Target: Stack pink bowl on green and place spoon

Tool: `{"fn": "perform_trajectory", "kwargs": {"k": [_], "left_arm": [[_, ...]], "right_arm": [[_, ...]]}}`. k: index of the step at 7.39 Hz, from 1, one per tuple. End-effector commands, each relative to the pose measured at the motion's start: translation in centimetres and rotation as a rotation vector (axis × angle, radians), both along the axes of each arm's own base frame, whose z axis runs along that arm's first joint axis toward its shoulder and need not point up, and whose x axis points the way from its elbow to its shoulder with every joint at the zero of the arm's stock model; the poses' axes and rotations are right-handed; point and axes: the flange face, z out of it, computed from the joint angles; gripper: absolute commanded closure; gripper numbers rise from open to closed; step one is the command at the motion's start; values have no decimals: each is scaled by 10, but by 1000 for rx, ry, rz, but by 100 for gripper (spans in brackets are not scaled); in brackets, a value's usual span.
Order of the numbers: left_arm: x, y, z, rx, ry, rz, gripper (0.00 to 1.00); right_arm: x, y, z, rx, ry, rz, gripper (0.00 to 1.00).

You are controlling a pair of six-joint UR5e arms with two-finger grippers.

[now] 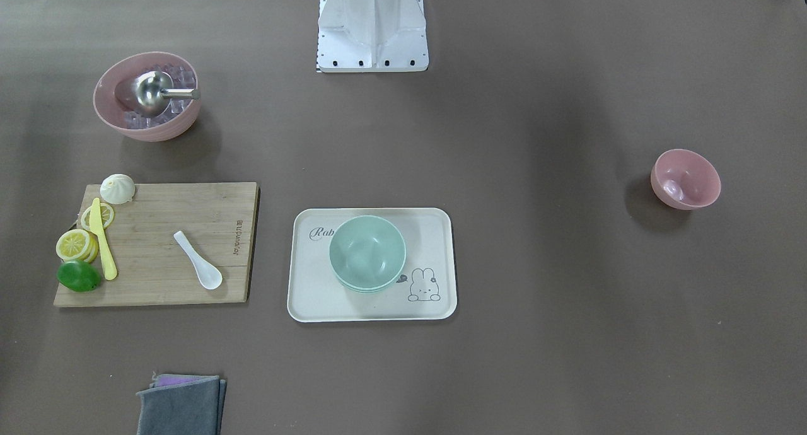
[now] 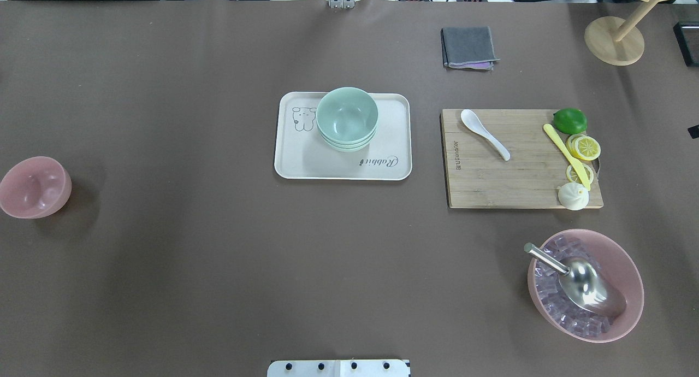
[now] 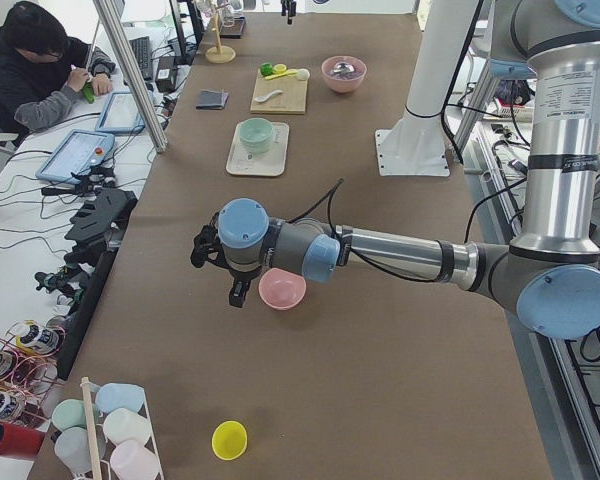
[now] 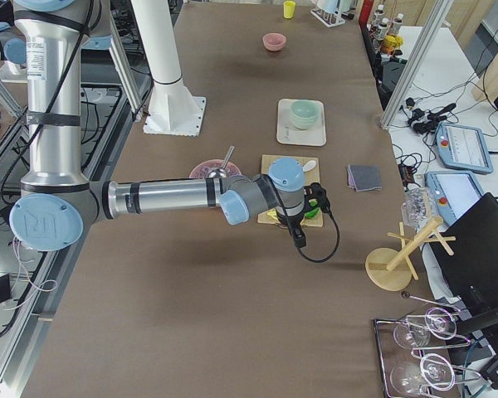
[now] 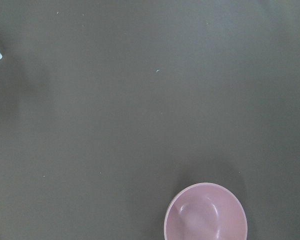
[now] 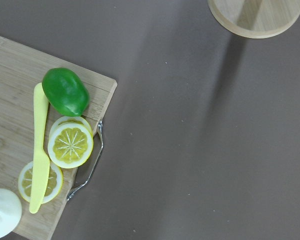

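A small empty pink bowl (image 2: 34, 187) stands alone at the table's left end; it also shows in the left wrist view (image 5: 205, 212). Stacked green bowls (image 2: 347, 118) sit on a cream rabbit tray (image 2: 393, 147) at mid-table. A white spoon (image 2: 485, 134) lies on the wooden cutting board (image 2: 491, 186). My left gripper (image 3: 204, 256) hangs above the table near the pink bowl (image 3: 282, 289); it is open. My right gripper (image 4: 315, 201) hangs over the board's outer end; it is open too. Only a black tip of my right gripper shows at the overhead view's right edge.
A large pink bowl (image 2: 585, 284) with ice cubes and a metal scoop stands at the near right. A lime (image 2: 569, 120), lemon slices, a yellow knife (image 2: 567, 155) and a bun lie on the board. A grey cloth (image 2: 468, 47) and a wooden stand (image 2: 614, 40) are at the far right.
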Motion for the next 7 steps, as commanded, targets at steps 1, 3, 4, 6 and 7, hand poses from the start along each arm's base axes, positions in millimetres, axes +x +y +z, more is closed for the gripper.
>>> {"fn": "perform_trajectory", "kwargs": {"k": [1,3,4,6,7], "left_arm": [[44,-5,26,-30,-117,59,2],[91,-2,31,-42,-150,128,2],[107,0,39,-39,-150,158,2],[130,2,73,-8,-140,187,3],[149,4,80,-9,-138,162,7]], "right_arm": [[-43,-3,-10,-47,9,2,0],[-76,-1,-16,-52,33,10,0],[-91,0,-18,-49,32,39,0],[-94,2,-19,-48,28,37,0],[-95,2,-19,-47,29,36,0]]}}
